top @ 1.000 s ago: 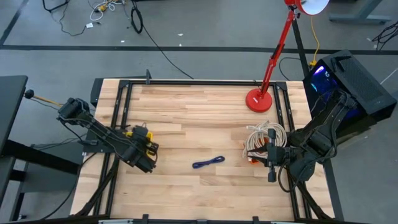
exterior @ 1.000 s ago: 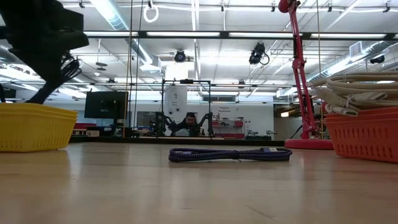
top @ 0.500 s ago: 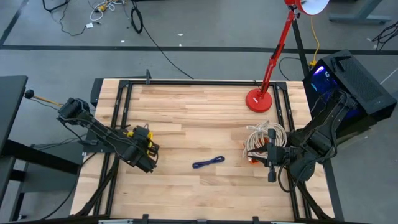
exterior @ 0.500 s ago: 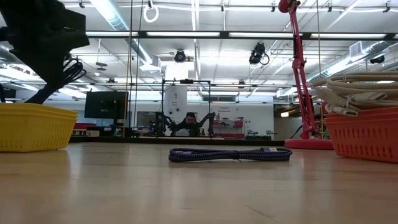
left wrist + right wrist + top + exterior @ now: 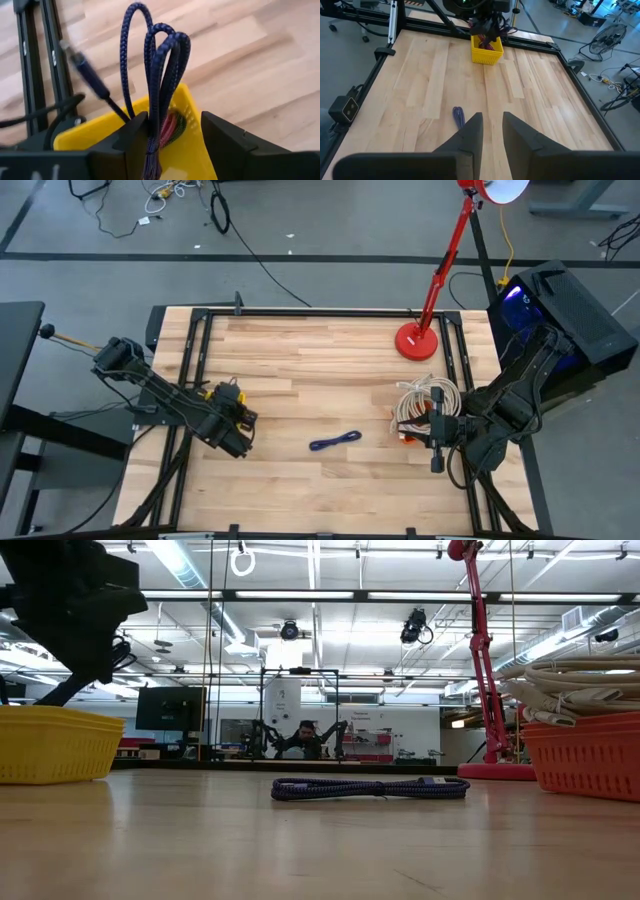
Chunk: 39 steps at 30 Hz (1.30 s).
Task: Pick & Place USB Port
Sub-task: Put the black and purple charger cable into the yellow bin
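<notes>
My left pincer (image 5: pixel 170 137), jaws wide, hangs over the yellow basket (image 5: pixel 228 408), a folded blue cable (image 5: pixel 157 70) loose against one finger. A second blue cable (image 5: pixel 335 442) lies lengthwise mid-table, unobstructed. My right pincer (image 5: pixel 489 131), jaws narrow and empty, waits high above the orange basket (image 5: pixel 590 755).

The word "Personal" can be read on a wall sign in the low view.
</notes>
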Tool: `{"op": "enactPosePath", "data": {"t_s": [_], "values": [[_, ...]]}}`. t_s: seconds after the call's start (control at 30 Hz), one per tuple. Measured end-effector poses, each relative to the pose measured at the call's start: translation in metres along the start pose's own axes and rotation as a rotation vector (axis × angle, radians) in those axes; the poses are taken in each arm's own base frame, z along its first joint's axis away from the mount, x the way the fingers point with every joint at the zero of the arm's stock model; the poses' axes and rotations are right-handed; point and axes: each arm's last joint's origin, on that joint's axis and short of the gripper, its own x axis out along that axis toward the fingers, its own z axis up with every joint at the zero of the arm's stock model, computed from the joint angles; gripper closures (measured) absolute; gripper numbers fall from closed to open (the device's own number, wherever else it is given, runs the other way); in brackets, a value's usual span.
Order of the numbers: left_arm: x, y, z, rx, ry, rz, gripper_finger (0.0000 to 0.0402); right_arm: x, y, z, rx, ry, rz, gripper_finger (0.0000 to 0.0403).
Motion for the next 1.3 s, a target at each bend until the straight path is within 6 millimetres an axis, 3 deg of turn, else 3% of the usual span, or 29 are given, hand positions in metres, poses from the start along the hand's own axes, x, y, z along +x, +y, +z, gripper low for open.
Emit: {"op": "enactPosePath", "data": {"t_s": [0.17,0.8,0.93,1.13,1.3], "values": [[0.0,-0.001,0.004,-0.023,-0.121,-0.028,0.0212,0.0,0.0,0.0,0.003,0.0,0.0,0.0328],[0.004,-0.005,0.01,-0.06,-0.125,-0.035,0.0211,0.0,0.0,0.0,0.007,0.001,0.001,0.0328],[0.001,-0.029,0.011,-0.048,-0.209,-0.234,0.0212,0.0,0.0,0.0,0.007,0.0,0.0,0.0328],[-0.013,-0.084,0.02,0.158,-0.173,-0.676,0.0222,0.0,0.0,0.0,0.007,-0.002,-0.001,0.0328],[-0.003,-0.104,0.024,0.27,-0.198,-0.731,0.0234,0.004,0.004,0.002,0.037,-0.005,0.012,0.0328]]}}
